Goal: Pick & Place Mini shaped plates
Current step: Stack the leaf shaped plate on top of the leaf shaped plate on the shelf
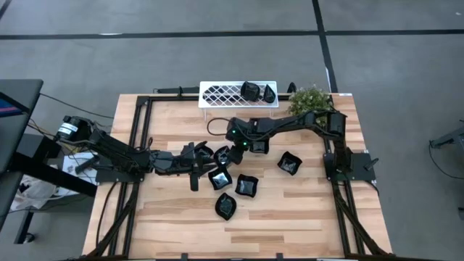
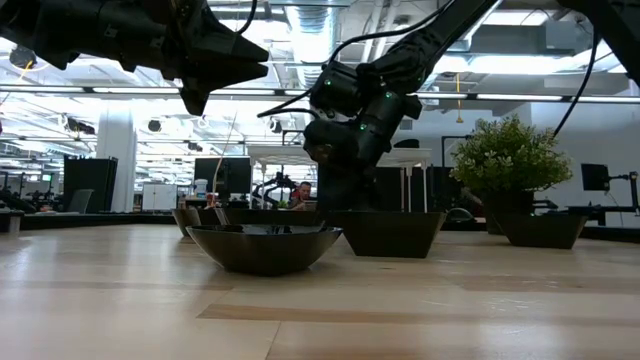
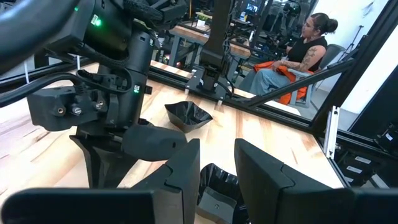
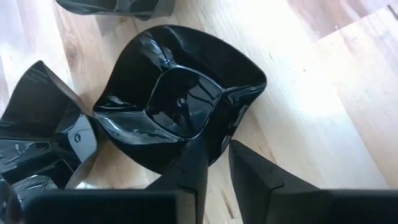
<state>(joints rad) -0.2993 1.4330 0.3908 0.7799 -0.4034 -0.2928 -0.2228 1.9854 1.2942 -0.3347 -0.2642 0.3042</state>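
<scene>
Right gripper (image 4: 214, 168) is the one at work. Its fingers straddle the rim of a glossy black square-ish plate (image 4: 180, 106), one finger (image 4: 186, 174) inside the rim and the other finger (image 4: 261, 180) outside. The gap is narrow and looks like a pinch on the rim, but I can't tell whether it's fully seated.

The plate lies flat on the wooden table (image 1: 290, 210), directly under the gripper, near mid-table. No clear long axis: it's roughly square with wavy edges, so the grip angle isn't critical. The next move is probably a straight lift.

Crowding is the risk: another black plate (image 4: 43, 137) sits just beside it.

In the overhead view, the left gripper (image 1: 197, 156) sits left of the same cluster with fingers parted and nothing between them, a plate (image 3: 214, 186) just ahead.

Further off, more black plates (image 1: 246, 186) are spread toward the near-right. At the far edge, the white lattice rack (image 1: 221, 94) already holds two plates (image 1: 257, 91), with the potted plant (image 1: 310, 100) to its right.
</scene>
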